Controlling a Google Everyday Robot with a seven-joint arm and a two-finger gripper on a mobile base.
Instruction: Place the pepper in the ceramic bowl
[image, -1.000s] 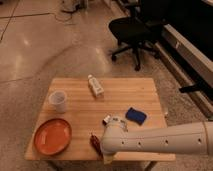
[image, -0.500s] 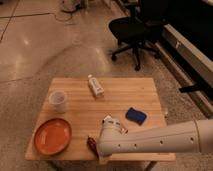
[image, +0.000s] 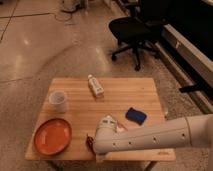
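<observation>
The ceramic bowl (image: 52, 136), a wide shallow orange-red dish, sits at the front left of the wooden table (image: 115, 105). Part of my gripper, a small dark red sliver, shows at the front edge just left of the arm's end, to the right of the bowl. My gripper (image: 100, 134) is at the end of the white arm that reaches in from the right. The arm's white wrist hides most of the gripper, and the pepper can't be made out.
A translucent white cup (image: 58, 100) stands back left. A small white bottle (image: 95, 85) lies near the table's far edge. A blue sponge-like object (image: 135, 115) lies at the right. A black office chair (image: 135, 30) stands beyond the table.
The arm's end has shifted slightly left toward the bowl, with the dark red part of my gripper moving along with it. Nothing else on the table moved.
</observation>
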